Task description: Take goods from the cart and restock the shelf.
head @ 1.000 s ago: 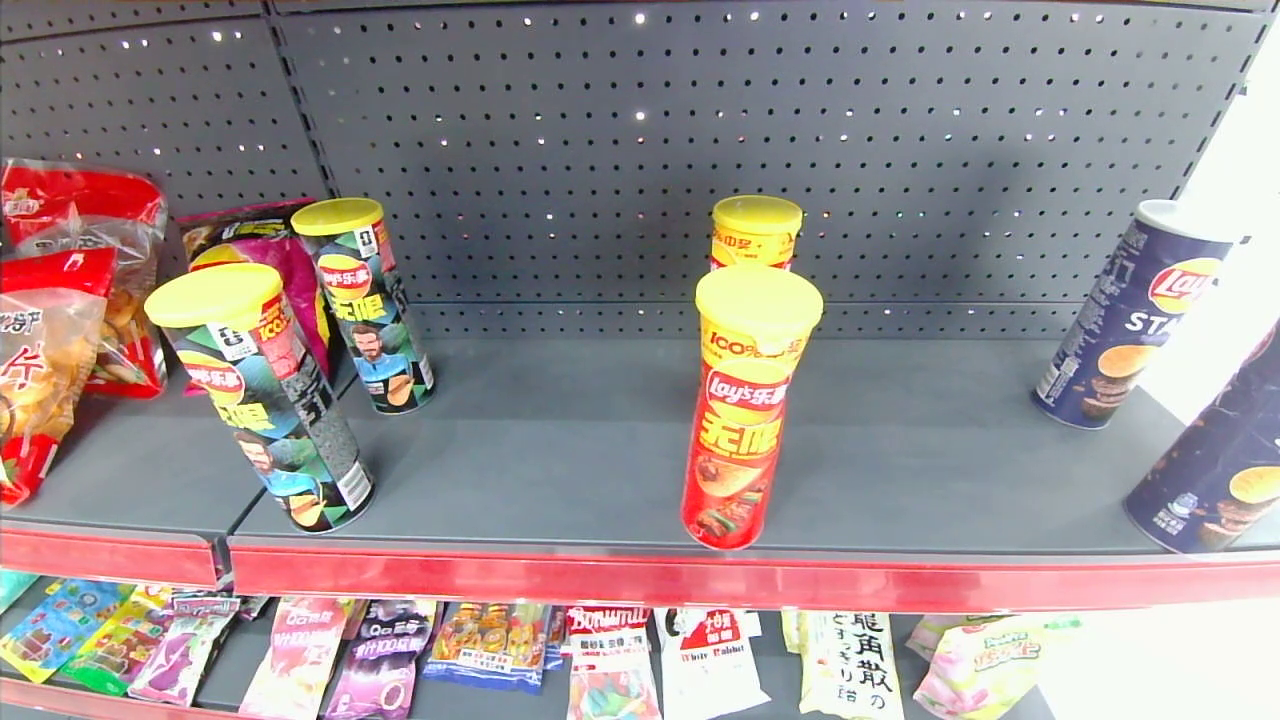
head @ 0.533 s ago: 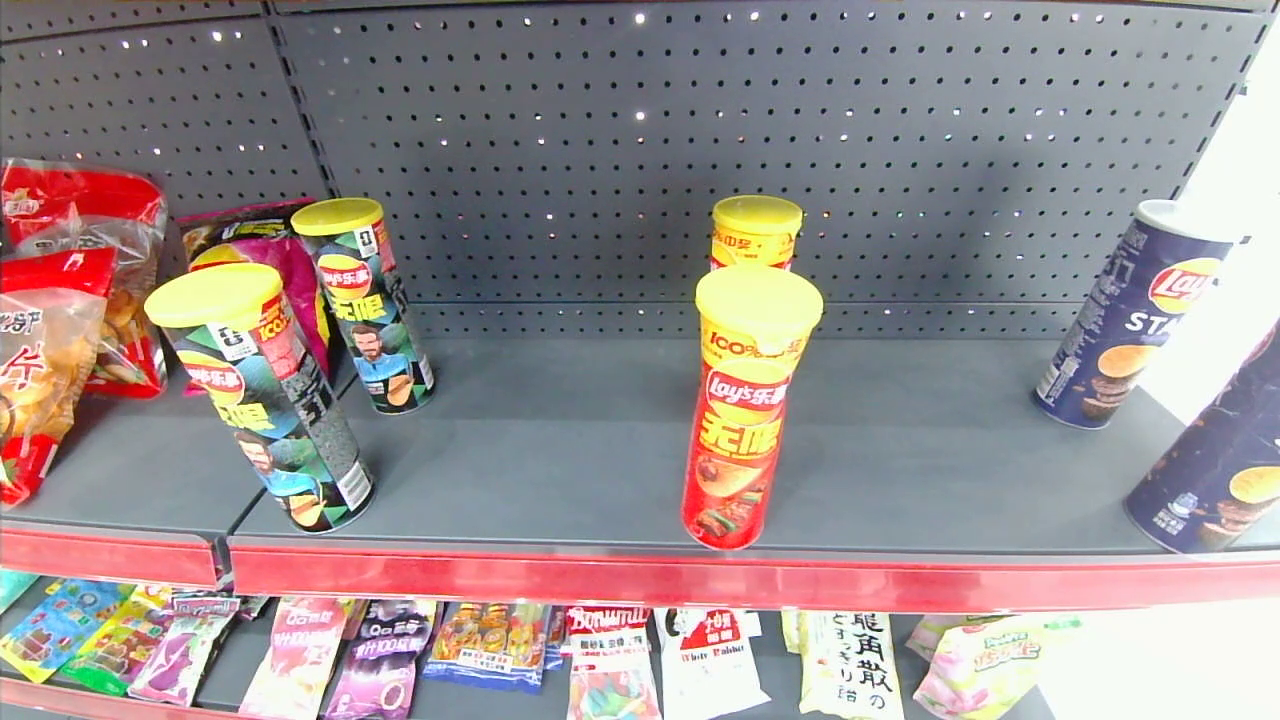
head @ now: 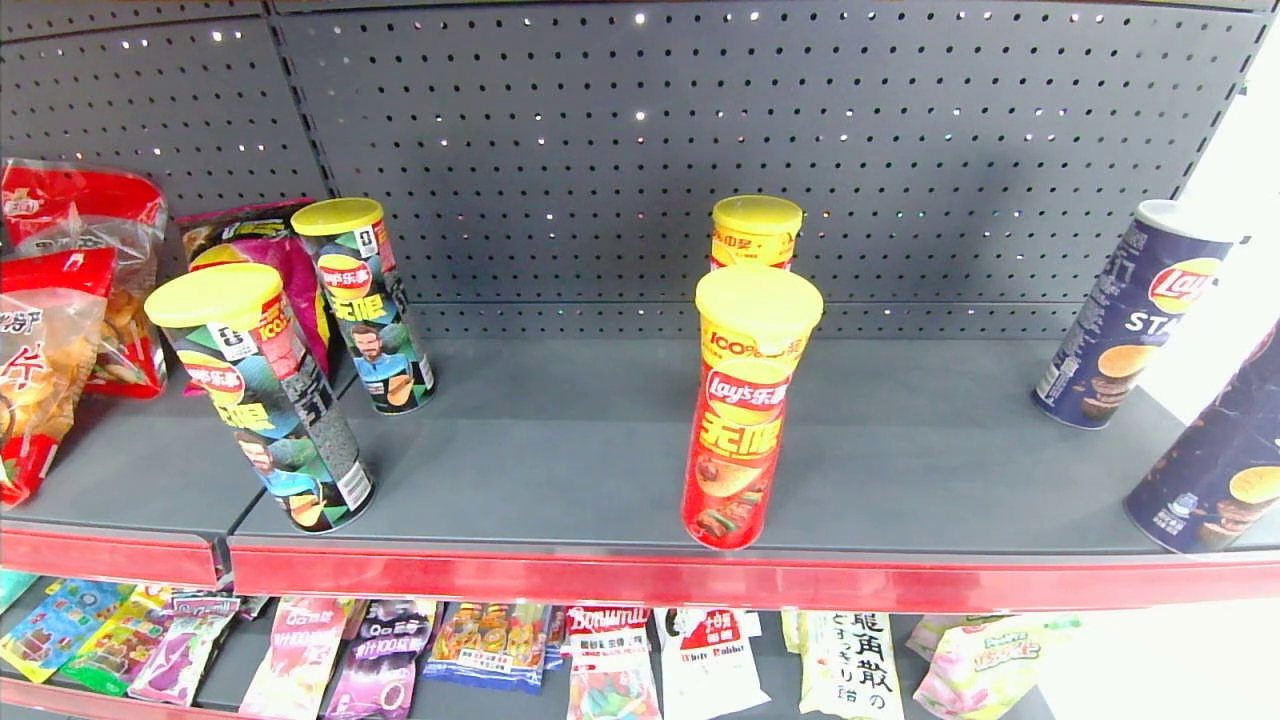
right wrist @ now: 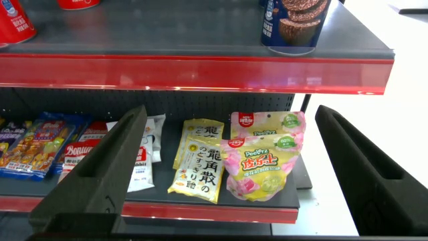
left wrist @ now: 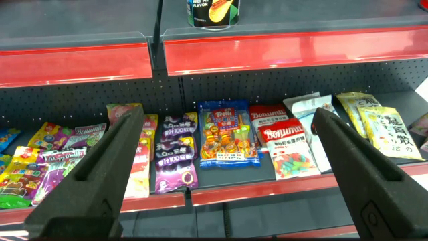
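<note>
The grey shelf (head: 560, 450) with a red front edge holds upright chip cans: a red can (head: 745, 410) at the front middle, another yellow-lidded can (head: 755, 232) behind it, two dark patterned cans (head: 262, 395) (head: 365, 300) on the left, and two navy cans (head: 1130, 315) (head: 1215, 465) on the right. My left gripper (left wrist: 227, 167) is open with nothing between its fingers, facing the lower shelf of candy bags (left wrist: 224, 134). My right gripper (right wrist: 227, 167) is open too and holds nothing, facing the lower shelf by a pink-green bag (right wrist: 261, 164), below a navy can (right wrist: 291, 23).
Red snack bags (head: 60, 300) lie at the shelf's far left, with a purple bag (head: 275, 260) behind the patterned cans. A perforated grey back panel (head: 700, 130) closes the shelf. Free shelf surface lies between the patterned cans and the red can, and between the red can and the navy cans.
</note>
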